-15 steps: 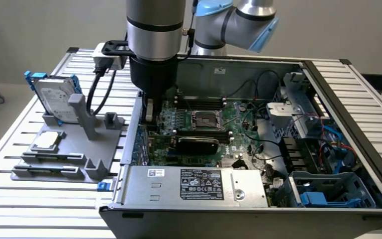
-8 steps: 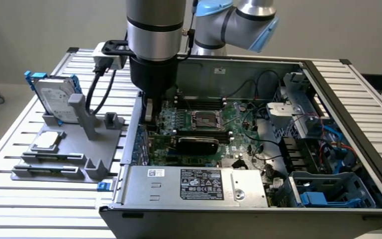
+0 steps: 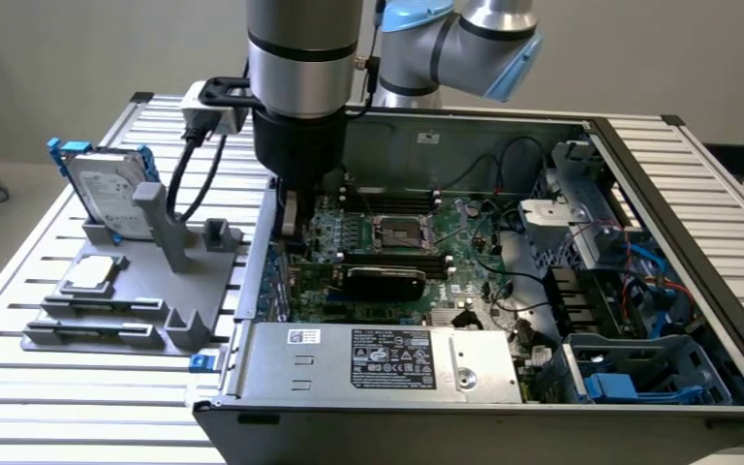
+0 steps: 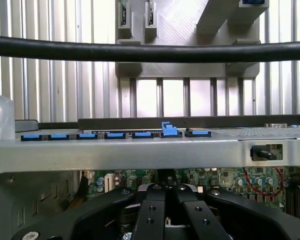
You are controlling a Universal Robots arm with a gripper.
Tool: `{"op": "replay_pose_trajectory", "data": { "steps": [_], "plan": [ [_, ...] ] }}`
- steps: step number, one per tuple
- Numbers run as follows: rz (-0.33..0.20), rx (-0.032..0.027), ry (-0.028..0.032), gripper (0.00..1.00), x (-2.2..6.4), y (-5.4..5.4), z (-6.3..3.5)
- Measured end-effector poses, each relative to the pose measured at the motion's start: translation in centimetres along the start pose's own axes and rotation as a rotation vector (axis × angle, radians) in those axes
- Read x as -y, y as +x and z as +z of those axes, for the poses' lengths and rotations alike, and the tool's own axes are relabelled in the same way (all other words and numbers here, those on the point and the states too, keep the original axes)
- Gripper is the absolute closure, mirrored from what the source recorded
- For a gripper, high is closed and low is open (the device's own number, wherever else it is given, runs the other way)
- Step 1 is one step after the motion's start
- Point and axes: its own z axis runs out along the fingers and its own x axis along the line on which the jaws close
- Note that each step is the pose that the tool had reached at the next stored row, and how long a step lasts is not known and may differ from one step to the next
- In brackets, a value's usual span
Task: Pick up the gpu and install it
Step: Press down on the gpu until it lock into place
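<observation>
- Inside the open computer case (image 3: 682, 174), toward the exterior view's left, the gripper (image 3: 292, 218) is lowered over the motherboard (image 3: 456, 228), close to the case's left wall.
- In the wrist view, the gripper (image 4: 166, 192) is seen with its two black fingers (image 4: 151, 215) pressed together; the jaws are clenched, and nothing can be made out between them.
- The gpu (image 3: 383, 283), with its glossy black rounded shroud, is seen lying across the motherboard just near of the processor socket (image 3: 395, 231), right of and nearer than the gripper and apart from it.
- A row of blue slot latches (image 4: 115, 135) is seen along the case's metal edge in the wrist view, one of them raised above the others.
- A thick black cable (image 4: 150, 51) is seen crossing the wrist view above that edge.
- On the slatted table (image 3: 75, 387), left of the case, a grey holder (image 3: 152, 281) is placed; a silver hard drive with a blue frame (image 3: 101, 184) is stood upright at its far end.
- A metal power supply box (image 3: 386, 360) with a label is seen at the case's near side.
</observation>
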Motion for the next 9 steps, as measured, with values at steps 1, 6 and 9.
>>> {"op": "replay_pose_trajectory", "data": {
  "steps": [1, 6, 9],
  "plan": [
    [0.0, 0.0001, 0.0, 0.89, 0.0, -0.05, 0.0],
    [0.001, 0.0001, 0.0, 0.89, 0.0, -0.12, 0.0],
    [0.001, 0.0001, -0.0001, 0.89, 0.0, -0.12, 0.0]
  ]
}}
